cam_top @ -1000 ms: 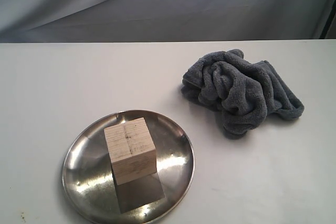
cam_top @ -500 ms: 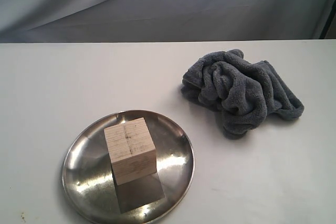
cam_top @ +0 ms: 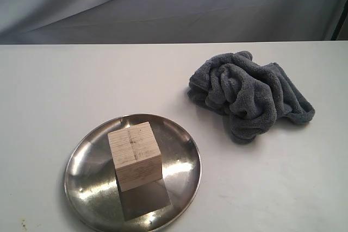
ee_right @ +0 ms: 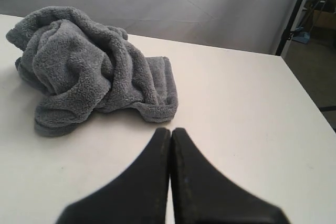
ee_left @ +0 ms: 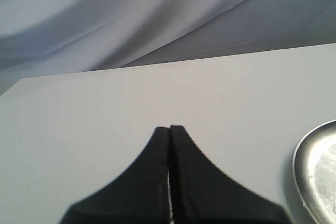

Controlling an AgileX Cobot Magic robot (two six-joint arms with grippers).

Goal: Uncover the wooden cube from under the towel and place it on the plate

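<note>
The light tan wooden cube (cam_top: pixel 135 155) stands upright on the shiny steel plate (cam_top: pixel 87 158) at the front left of the table. The dark grey towel (cam_top: pixel 247 93) lies crumpled on the table to the right, apart from the plate. Neither gripper shows in the exterior view. In the left wrist view my left gripper (ee_left: pixel 169 128) is shut and empty above bare table, with the plate's rim (ee_left: pixel 302 156) off to one side. In the right wrist view my right gripper (ee_right: pixel 170 129) is shut and empty, raised well short of the towel (ee_right: pixel 84 66).
The white table (cam_top: pixel 283 188) ends at a back edge below a grey cloth backdrop (cam_top: pixel 163 4). The right wrist view shows the table's right edge (ee_right: pixel 310 98) with dark floor and a black stand (ee_right: pixel 294 14) beyond it.
</note>
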